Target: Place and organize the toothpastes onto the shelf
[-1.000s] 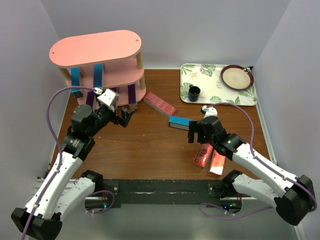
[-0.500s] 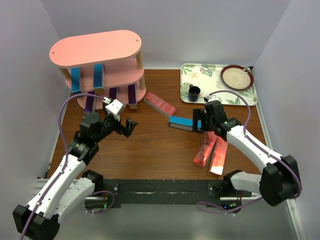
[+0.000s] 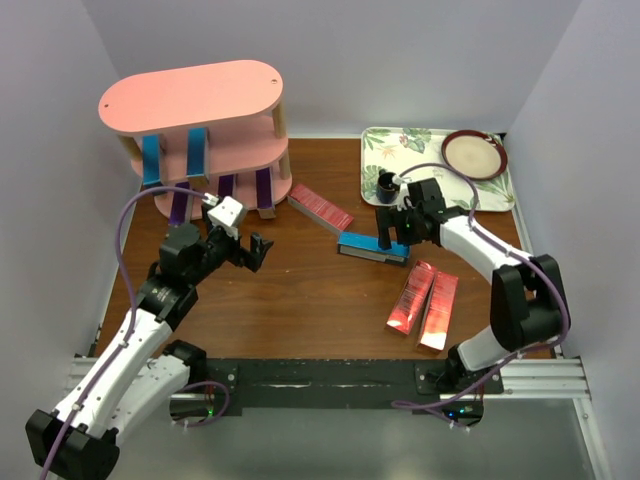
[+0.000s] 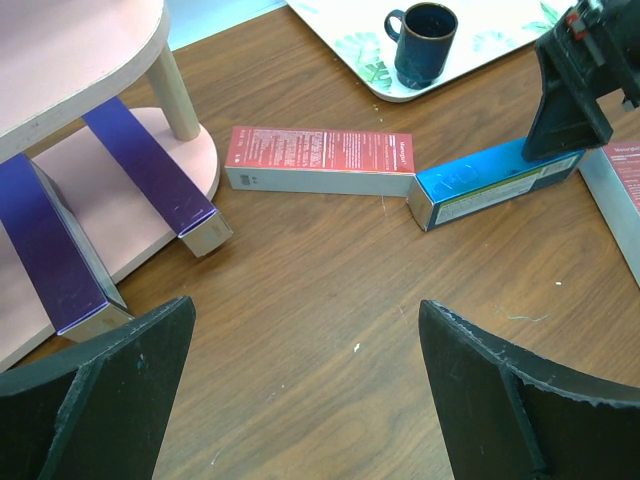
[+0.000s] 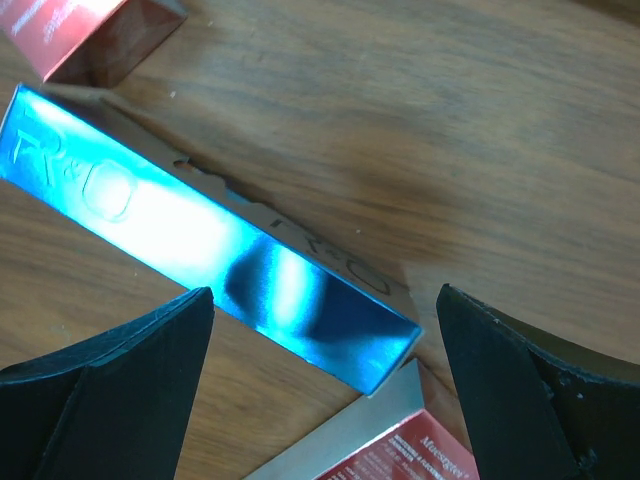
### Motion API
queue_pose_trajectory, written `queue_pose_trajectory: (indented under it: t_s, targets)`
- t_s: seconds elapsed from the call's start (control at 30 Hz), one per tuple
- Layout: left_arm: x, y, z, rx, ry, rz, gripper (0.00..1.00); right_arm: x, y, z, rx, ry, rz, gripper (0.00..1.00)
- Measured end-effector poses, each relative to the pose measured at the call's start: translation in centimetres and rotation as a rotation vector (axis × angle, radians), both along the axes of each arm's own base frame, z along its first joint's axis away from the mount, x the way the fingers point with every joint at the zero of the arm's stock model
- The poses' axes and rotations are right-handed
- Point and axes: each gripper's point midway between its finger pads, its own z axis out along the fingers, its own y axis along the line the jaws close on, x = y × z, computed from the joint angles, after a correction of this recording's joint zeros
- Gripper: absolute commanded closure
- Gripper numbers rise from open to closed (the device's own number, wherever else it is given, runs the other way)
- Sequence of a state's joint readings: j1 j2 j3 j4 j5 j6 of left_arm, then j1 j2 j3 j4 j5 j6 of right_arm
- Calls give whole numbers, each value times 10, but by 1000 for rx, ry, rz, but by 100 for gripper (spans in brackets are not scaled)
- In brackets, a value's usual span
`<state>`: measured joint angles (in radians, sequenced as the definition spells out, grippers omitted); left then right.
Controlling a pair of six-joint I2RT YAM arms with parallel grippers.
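The pink shelf point(image 3: 190, 100) stands at the far left. Two blue cartons point(image 3: 196, 152) lie on its middle tier and three purple cartons point(image 3: 263, 187) on its bottom tier. On the table lie a red carton point(image 3: 320, 207), a blue carton point(image 3: 365, 246) and two more red cartons point(image 3: 409, 297) side by side. My left gripper point(image 3: 258, 250) is open and empty, high over bare wood in front of the shelf point(image 4: 90, 190). My right gripper point(image 3: 392, 232) is open over the right end of the blue carton point(image 5: 200, 240), its jaws on either side, not touching.
A floral tray point(image 3: 425, 190) at the far right holds a dark mug point(image 3: 388, 185) and a brown plate point(image 3: 474, 153). In the left wrist view the red carton point(image 4: 320, 160) and the blue carton point(image 4: 495, 180) touch end to end. White walls enclose the table.
My right gripper has moved away from the two red cartons towards the tray and now stands over the blue carton's right end. My left gripper has come down a little in front of the shelf.
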<state>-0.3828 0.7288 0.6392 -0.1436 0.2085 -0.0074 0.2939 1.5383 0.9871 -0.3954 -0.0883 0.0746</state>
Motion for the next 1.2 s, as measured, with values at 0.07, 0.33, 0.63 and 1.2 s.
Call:
queue_pose_trajectory:
  t_s: [0.07,0.33,0.63,1.2]
  targets:
    - [0,0,0,0,0,3,0,-2,4,-6,2,23,53,2]
    - [1,0,-2,-2,12,6,1,-16,21,-20,27,89,195,5]
    - [2,1,-7,7,28,13,1,-33,42,-31,-117,101,292,16]
    - [-7,-12,-7,14,19,-92,0,-46,53,-38,-266,78,400,65]
